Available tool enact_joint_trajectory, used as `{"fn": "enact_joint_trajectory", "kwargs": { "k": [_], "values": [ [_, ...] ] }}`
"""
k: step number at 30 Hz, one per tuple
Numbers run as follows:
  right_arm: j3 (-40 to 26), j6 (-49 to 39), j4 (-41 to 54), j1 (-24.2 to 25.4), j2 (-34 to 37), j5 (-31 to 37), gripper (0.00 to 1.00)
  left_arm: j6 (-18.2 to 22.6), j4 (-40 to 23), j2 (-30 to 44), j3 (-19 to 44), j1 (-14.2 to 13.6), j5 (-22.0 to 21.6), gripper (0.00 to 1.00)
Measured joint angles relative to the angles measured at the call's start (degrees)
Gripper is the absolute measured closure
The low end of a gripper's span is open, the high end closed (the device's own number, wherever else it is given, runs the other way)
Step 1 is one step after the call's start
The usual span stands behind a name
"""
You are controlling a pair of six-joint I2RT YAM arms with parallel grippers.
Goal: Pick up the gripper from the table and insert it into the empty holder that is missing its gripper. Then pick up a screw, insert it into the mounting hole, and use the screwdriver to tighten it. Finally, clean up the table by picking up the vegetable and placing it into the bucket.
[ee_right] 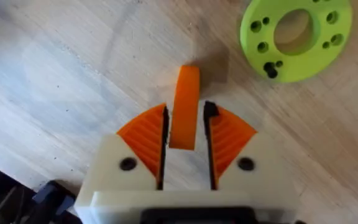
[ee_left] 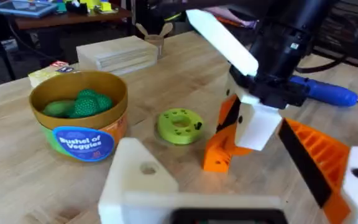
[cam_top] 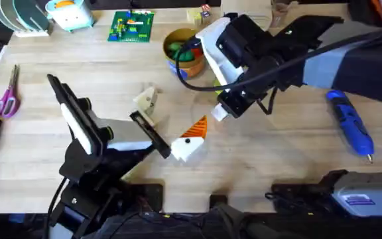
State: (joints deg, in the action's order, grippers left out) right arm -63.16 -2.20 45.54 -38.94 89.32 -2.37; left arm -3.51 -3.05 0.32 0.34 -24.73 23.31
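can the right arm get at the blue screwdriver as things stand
Probably not right away. The screwdriver lies in the open on the right arm's side with bare table around it, but the right gripper is open around the gripper, so it would need to move clear of that first.

The gripper (ee_right: 184, 106), a small bare orange ribbed piece, stands upright on the tabletop (cam_top: 277, 159) near its middle. The holder (cam_top: 146, 98), a pale cream wedge, is fixed to the left gripper. The blue screwdriver (cam_top: 350, 121) lies near the right edge. The vegetable (ee_left: 87, 103), dark green, sits inside the tan bucket (ee_left: 79, 117) toward the far edge.
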Motion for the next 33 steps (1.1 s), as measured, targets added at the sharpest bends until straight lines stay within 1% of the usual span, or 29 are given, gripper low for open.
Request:
{"fn": "enact_joint_trajectory", "kwargs": {
  "k": [1,3,4,5,6,11,15,20,23,26,28,31,33],
  "values": [
    [0.0,0.0,0.0,0.0,0.0,0.0,0.688,0.0,0.0,0.0,0.0,0.0,0.0,0.008],
    [0.0,-0.4,-0.1,0.0,0.0,0.1,0.834,0.0,0.0,0.0,0.0,0.0,0.0,0.008],
    [0.0,-0.5,-0.1,0.0,0.0,0.3,0.923,0.0,0.0,0.0,0.0,0.0,0.0,0.008],
    [0.0,-0.4,-0.1,0.0,-0.1,0.5,0.969,0.0,0.0,0.0,0.0,0.0,0.0,0.008],
    [0.0,-0.4,0.0,0.0,-0.1,0.6,0.986,0.0,0.0,0.0,0.0,0.0,0.0,0.008],
    [-0.4,-0.6,1.9,0.2,-2.2,0.7,0.988,0.0,0.0,0.0,0.0,0.0,0.0,0.009],
    [-1.9,-0.6,4.0,1.7,-7.4,0.6,0.989,0.0,0.0,0.0,0.0,0.0,0.0,0.008],
    [-2.8,-0.6,3.8,7.4,-18.8,0.6,0.989,0.0,0.0,0.0,0.0,0.0,0.0,0.008],
    [-2.9,0.9,1.0,13.2,-25.3,0.2,0.990,0.0,0.0,0.0,0.0,0.0,0.0,0.008],
    [-2.2,3.4,-5.2,19.8,-27.8,-6.1,0.991,0.0,0.0,0.0,0.0,0.0,0.0,0.007],
    [0.0,5.5,-11.2,23.2,-27.3,-14.9,0.991,0.0,0.0,0.0,0.0,0.0,0.0,0.007],
    [4.0,9.4,-17.6,24.9,-23.5,-28.2,0.992,0.0,0.0,0.0,0.0,0.0,0.0,0.007],
    [5.6,12.2,-18.6,24.8,-19.6,-35.6,0.992,0.0,0.0,0.0,0.0,0.0,0.0,0.008]
  ]
}}
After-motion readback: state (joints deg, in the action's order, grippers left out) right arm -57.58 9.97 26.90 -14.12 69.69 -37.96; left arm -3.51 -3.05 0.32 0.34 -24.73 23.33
